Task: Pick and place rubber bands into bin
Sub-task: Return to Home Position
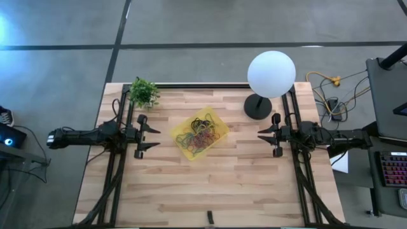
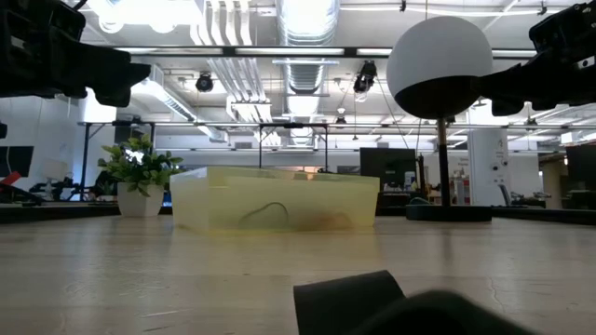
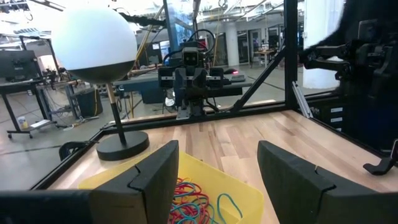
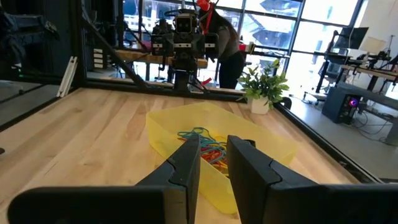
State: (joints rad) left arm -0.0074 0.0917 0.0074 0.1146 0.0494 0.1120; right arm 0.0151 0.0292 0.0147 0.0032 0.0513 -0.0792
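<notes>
The bin (image 1: 212,114) is a shallow translucent yellow tray that sits flat in the middle of the wooden table, turned diagonally. The rubber bands (image 1: 202,132) lie tangled inside it in red, green, blue, tan and black. My left gripper (image 1: 158,138) hovers to the left of the bin, half open and pointing at it. My right gripper (image 1: 259,136) hovers to the bin's right, facing it, with only a narrow gap between its fingers. Neither holds anything. The left wrist view shows the bin (image 3: 249,191) and bands (image 3: 193,202) just beyond the fingers. The right wrist view shows the bin (image 4: 264,142) and bands (image 4: 205,144) likewise.
A lamp with a white globe (image 1: 271,73) stands on a black round base (image 1: 257,106) at the far right of the table. A small potted plant (image 1: 144,93) stands at the far left. A small dark oblong piece (image 1: 210,217) lies at the near edge. Bare wood surrounds the bin.
</notes>
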